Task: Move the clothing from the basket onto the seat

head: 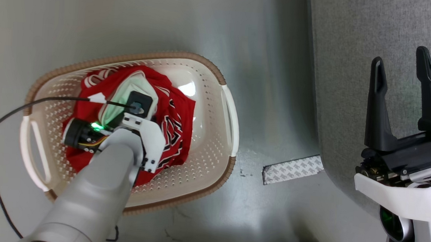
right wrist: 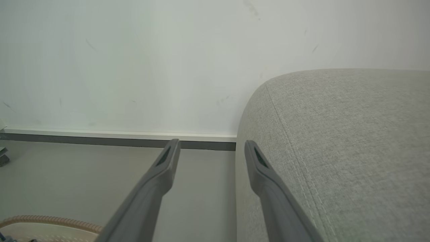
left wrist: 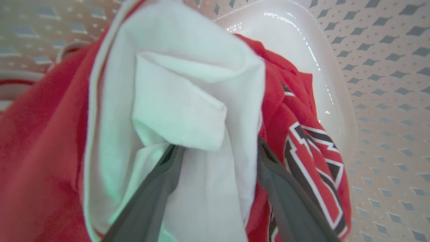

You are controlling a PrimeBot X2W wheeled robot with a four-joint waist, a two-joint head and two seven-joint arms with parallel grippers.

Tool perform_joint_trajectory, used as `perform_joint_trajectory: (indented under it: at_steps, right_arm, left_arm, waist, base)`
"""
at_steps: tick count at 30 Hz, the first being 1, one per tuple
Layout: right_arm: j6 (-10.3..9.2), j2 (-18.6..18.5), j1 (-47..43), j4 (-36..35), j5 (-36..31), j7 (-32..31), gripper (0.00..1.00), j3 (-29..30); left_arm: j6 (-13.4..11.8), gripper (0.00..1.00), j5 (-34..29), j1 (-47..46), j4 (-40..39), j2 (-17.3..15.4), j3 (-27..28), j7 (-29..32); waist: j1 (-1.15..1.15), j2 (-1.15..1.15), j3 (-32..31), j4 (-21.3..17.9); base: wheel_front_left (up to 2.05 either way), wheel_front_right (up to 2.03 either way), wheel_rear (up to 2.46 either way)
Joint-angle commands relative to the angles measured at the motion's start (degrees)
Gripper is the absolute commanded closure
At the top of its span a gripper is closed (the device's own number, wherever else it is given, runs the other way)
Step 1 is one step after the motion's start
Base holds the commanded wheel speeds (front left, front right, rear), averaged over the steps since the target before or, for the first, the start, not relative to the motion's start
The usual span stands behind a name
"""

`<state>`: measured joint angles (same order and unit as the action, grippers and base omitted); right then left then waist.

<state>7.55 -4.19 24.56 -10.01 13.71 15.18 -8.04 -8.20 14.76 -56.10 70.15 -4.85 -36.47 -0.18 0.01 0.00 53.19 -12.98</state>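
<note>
The clothing point(head: 174, 114) heaps over the left of the basket point(head: 218, 72), leaving bare bottom toward its right wall. A black cable point(head: 14, 108) crosses the left rim. Open floor point(head: 269, 102), with a flat tape strip point(head: 293, 170), separates basket from couch point(head: 353, 69), whose rounded edge stands just beside the right gripper point(head: 402, 69).

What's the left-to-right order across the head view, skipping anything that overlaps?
basket holding the clothing → patterned tape strip on the floor → seat → right gripper, in front of the seat
</note>
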Motion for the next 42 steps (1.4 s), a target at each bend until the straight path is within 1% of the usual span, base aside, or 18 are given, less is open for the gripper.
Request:
perform_joint_trajectory:
  at_steps: [1,2,3,4,5,8,12,17,22,28,34,42]
  right_arm:
    - [-0.12,-0.23,0.92,-0.22,0.12,-0.04,0.00,-0.14]
    - [-0.12,-0.19,1.05,-0.13,0.19,-0.04,0.00,-0.23]
    - [-0.12,-0.15,1.17,-0.05,0.25,-0.04,0.00,-0.28]
    - [-0.12,-0.11,1.25,0.08,0.32,-0.04,0.00,-0.31]
    - [-0.12,-0.07,1.28,0.24,0.36,-0.04,0.00,-0.32]
    - [-0.12,0.05,1.03,0.93,0.50,-0.03,0.00,-0.21]
    - [-0.12,0.31,-0.03,2.15,0.68,-0.04,0.00,-0.13]
    - [-0.12,0.69,-2.74,3.73,0.73,-0.04,0.00,1.85]
    - [-0.12,0.11,-6.26,5.96,-0.22,-0.04,0.00,3.26]
    - [-0.12,-0.56,-11.05,8.40,-0.95,-0.04,0.00,6.00]
    - [-0.12,-0.62,-15.66,10.72,-1.87,-0.04,0.00,7.23]
    - [-0.12,-0.91,-20.25,13.19,-2.43,-0.04,0.00,7.82]
  left_arm:
    - [-0.05,0.00,-0.08,-0.63,0.53,-1.02,-0.17,-0.38]
    - [0.34,0.11,-0.14,-0.78,0.71,-1.01,-0.34,-0.56]
    - [0.67,0.51,-0.09,-0.91,0.83,-0.92,-0.48,-0.97]
    - [1.03,0.98,-0.16,-1.02,0.96,-0.87,-0.68,-1.23]
    - [1.11,1.00,-0.18,-1.13,1.07,-0.86,-0.82,-1.57]
    - [1.29,1.00,0.47,-1.07,1.24,-0.43,-0.83,-3.02]
    - [0.21,1.00,3.08,1.01,0.82,0.44,0.99,-6.76]
    - [0.21,1.00,6.00,5.13,-0.25,1.37,2.43,-11.37]
    - [0.67,1.00,8.86,9.93,-3.74,1.74,3.86,-14.29]
    - [0.83,1.00,11.23,15.62,-11.22,1.87,4.62,-15.01]
    - [-0.16,1.00,11.47,22.34,-21.21,1.85,5.81,-14.96]
    - [-1.30,1.00,10.56,31.15,-35.29,-0.45,8.36,-14.98]
  waist:
    - [-0.01,0.00,0.57,-0.51]
    - [-0.01,0.00,0.81,-0.71]
    - [-0.01,0.00,1.00,-0.86]
    - [-0.01,0.00,1.13,-0.97]
    - [-0.01,0.00,1.19,-1.03]
    - [-0.01,0.00,0.50,-0.95]
    - [-0.01,0.00,-2.62,-0.53]
    - [-0.01,0.00,-9.13,1.21]
    - [-0.01,0.00,-16.75,3.48]
    - [-0.01,0.00,-25.17,6.22]
    - [-0.01,0.00,-32.42,8.31]
    - [-0.01,0.00,-39.60,10.46]
  base:
    - [0.00,0.00,0.00]
    - [0.00,0.00,0.00]
    - [0.00,0.00,0.00]
    - [0.00,0.00,0.00]
    - [0.00,0.00,0.00]
    - [0.00,0.00,0.00]
    - [0.00,0.00,0.00]
    - [0.00,0.00,0.00]
    - [0.00,0.00,0.00]
    - [0.00,0.00,0.00]
    - [0.00,0.00,0.00]
    - [0.00,0.00,0.00]
